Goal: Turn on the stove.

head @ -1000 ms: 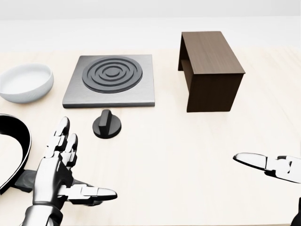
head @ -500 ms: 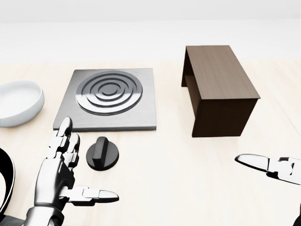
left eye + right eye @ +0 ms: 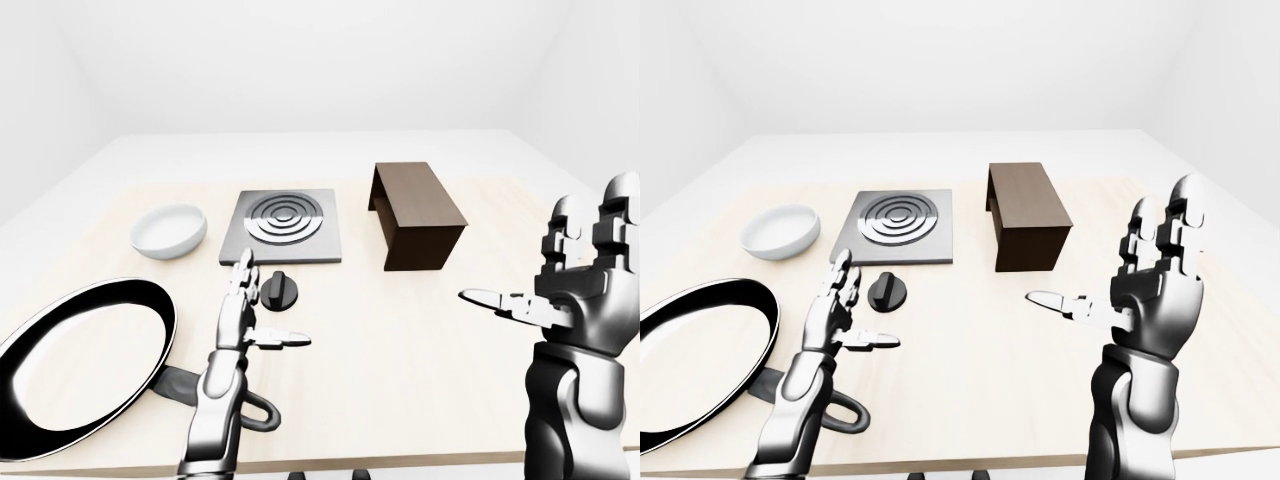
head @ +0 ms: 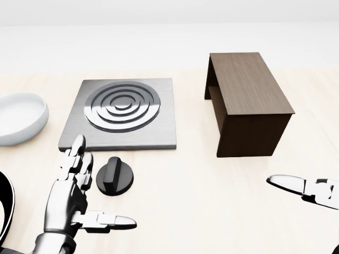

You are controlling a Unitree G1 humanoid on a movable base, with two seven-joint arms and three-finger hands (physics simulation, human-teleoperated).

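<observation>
The stove is a grey square plate with a dark ringed burner, at the upper left of the head view. Its black round knob lies on the table just below the plate. My left hand is open, fingers spread, just left of and below the knob, not touching it. My right hand is open and raised at the right, far from the stove; only its thumb shows in the head view.
A dark brown wooden box-shelf stands right of the stove. A white bowl sits left of it. A black frying pan lies at the lower left, its handle under my left arm. The table is light wood.
The camera has shifted slightly, so the scene sits a bit lower. My left hand has barely moved. The right hand has barely moved.
</observation>
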